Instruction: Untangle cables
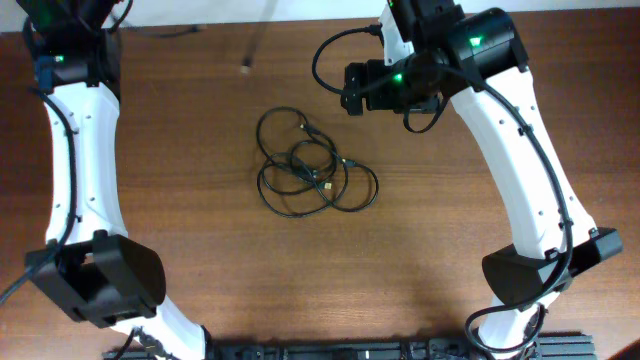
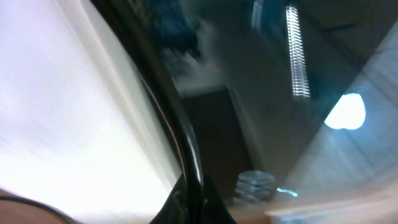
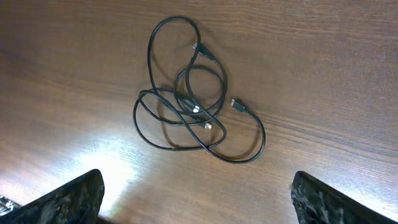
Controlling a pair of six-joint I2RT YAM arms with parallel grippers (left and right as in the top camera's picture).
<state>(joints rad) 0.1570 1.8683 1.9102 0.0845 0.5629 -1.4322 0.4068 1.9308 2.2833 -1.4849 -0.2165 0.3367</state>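
The cables [image 1: 305,172] lie as one tangled bundle of thin black loops with small plug ends at the middle of the wooden table. They also show in the right wrist view [image 3: 196,113]. My right gripper [image 3: 199,200] is open and empty, held above the table, to the right of and beyond the bundle; in the overhead view it [image 1: 354,88] points left. My left arm's wrist [image 1: 60,55] is at the far left corner, far from the cables. The left wrist view is blurred and points upward, so its jaws are not clear.
The brown wooden table [image 1: 450,300] has nothing else on it near the bundle. The white left arm [image 1: 85,160] runs along the left side, the white right arm [image 1: 520,150] along the right. Both arm bases stand at the front edge.
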